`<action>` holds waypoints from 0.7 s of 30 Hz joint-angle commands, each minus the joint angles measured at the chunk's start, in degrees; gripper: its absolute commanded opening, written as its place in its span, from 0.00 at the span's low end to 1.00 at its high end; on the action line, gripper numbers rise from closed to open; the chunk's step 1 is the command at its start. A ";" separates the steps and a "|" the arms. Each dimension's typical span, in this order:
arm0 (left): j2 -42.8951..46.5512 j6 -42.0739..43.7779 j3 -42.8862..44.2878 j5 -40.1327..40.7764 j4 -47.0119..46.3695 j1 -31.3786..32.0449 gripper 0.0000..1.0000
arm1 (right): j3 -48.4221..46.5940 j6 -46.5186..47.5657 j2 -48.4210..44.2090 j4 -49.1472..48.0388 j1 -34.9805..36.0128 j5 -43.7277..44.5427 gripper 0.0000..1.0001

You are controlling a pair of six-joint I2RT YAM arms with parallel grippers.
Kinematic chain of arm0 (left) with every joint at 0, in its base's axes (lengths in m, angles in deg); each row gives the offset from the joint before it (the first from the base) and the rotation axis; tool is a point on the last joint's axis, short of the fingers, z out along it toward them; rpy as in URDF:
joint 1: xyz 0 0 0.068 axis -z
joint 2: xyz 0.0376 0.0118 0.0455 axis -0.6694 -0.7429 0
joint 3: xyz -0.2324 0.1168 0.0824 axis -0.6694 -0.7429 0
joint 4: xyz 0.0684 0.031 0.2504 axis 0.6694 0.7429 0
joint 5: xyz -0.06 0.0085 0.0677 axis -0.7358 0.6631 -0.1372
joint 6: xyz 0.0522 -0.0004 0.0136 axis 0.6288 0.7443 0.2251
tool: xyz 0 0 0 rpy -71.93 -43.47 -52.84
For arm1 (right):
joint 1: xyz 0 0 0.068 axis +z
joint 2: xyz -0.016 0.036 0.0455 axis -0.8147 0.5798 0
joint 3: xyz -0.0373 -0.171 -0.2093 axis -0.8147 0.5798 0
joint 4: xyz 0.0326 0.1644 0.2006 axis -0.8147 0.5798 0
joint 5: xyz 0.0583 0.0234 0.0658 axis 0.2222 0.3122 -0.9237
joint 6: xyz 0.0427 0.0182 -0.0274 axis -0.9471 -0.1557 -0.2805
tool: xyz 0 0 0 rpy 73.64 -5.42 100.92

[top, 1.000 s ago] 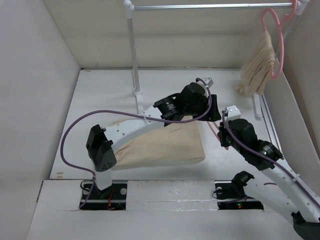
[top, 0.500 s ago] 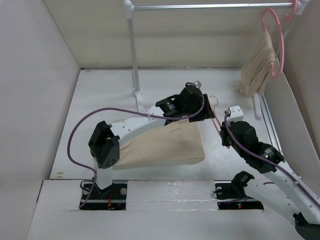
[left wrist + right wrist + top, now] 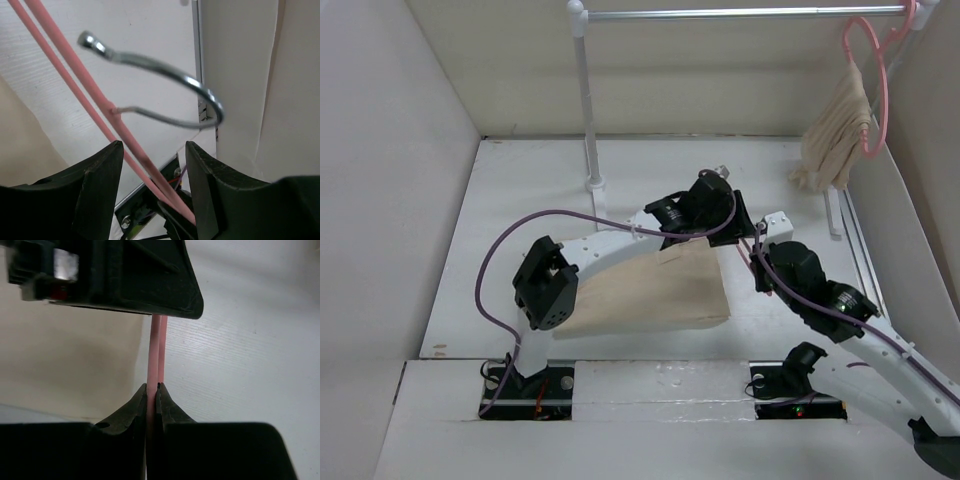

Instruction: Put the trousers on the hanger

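Only the top view takes in the whole setting. The trousers [image 3: 650,290] lie folded into a pale beige slab on the white counter [image 3: 520,200], a little below the middle of the frame, with the left arm stretched across their upper edge. At the upper right a smaller bunched beige garment [image 3: 835,135] hangs on a second pink hanger [image 3: 880,92] from a metal rail [image 3: 740,13].

The top view barely shows the hanger [image 3: 134,142] of the task, because it is wedged between the two wrists right of centre, just off the right edge of the trousers. The wrist views show it plainly. In the left wrist view two thin pink rods run side by side from the upper left to the bottom centre. A bare metal hook [image 3: 197,85] curls out from them across the middle of the frame. The rods pass between the spread fingers of the left gripper [image 3: 152,182], with a clear gap on the left side. Beige cloth lies along the left edge, above the left finger.

The right wrist view shows what the left does not. The right gripper [image 3: 152,388] is pressed together on the pink rod at the centre of the frame, pinching it. The dark body of the left gripper sits across the top, with trouser cloth on the left and bare counter on the right.
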 commanded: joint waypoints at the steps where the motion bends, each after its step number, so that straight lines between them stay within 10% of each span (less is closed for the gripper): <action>1: -1.99 -0.33 3.59 -0.83 -1.20 0.18 0.48 | -0.07 0.53 0.21 -5.24 1.56 0.27 0.00; 12: -3.67 0.63 4.83 -1.53 0.56 0.18 0.00 | -0.33 -0.87 2.59 -2.69 2.89 2.64 0.00; 17: -2.10 0.20 0.45 -3.02 -2.16 0.18 0.00 | -1.81 -2.71 1.54 0.64 2.89 -1.39 0.49; 21: 1.24 -1.38 -7.81 -3.64 -10.23 0.18 0.00 | -4.81 -5.97 -0.04 4.69 2.89 -5.44 0.66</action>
